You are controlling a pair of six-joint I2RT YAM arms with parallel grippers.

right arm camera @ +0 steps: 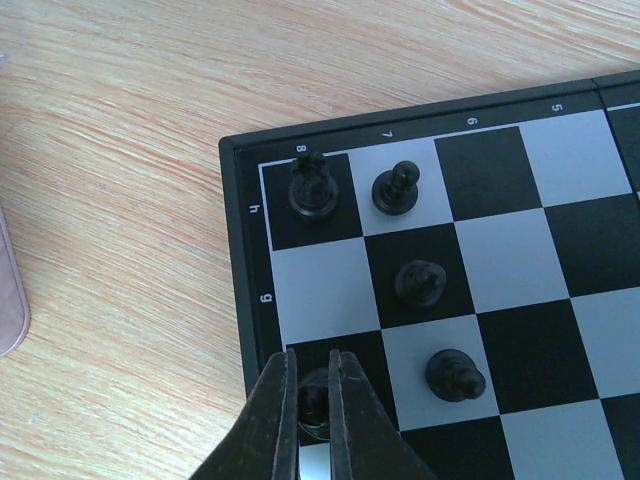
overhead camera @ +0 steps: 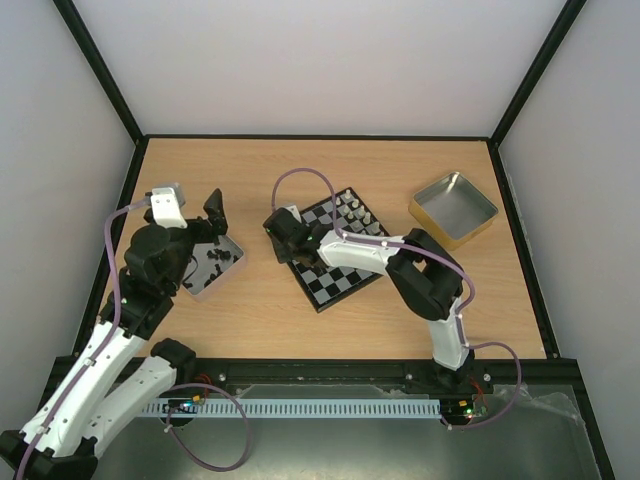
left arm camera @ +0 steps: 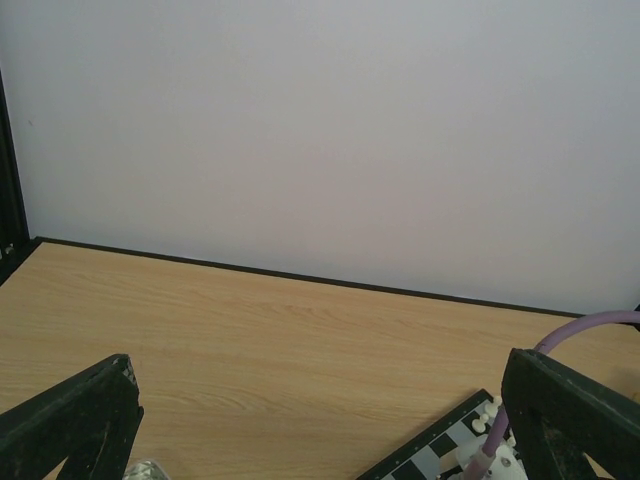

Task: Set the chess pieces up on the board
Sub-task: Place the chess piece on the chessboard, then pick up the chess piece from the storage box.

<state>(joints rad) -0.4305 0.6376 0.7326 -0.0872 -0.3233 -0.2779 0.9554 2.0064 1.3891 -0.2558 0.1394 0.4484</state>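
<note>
The board (overhead camera: 340, 275) lies at mid table, turned at an angle. Silvery-white pieces (overhead camera: 353, 211) stand along its far edge. In the right wrist view, several black pieces stand near the board's corner (right arm camera: 250, 200): one (right arm camera: 312, 185) on the corner square, one (right arm camera: 396, 188) beside it, and two more (right arm camera: 420, 282) (right arm camera: 455, 375) in line with that one. My right gripper (right arm camera: 312, 385) is shut on a black piece (right arm camera: 318, 408) that stands on an edge square. My left gripper (left arm camera: 320, 440) is open and empty, raised above a tin (overhead camera: 228, 268) holding black pieces (overhead camera: 212, 262).
An empty metal tin (overhead camera: 453, 208) sits at the far right of the table. The board's corner (left arm camera: 440, 450) and white pieces (left arm camera: 487, 415) show at the bottom right of the left wrist view. The tin's rim (right arm camera: 8, 300) shows at the right wrist view's left edge.
</note>
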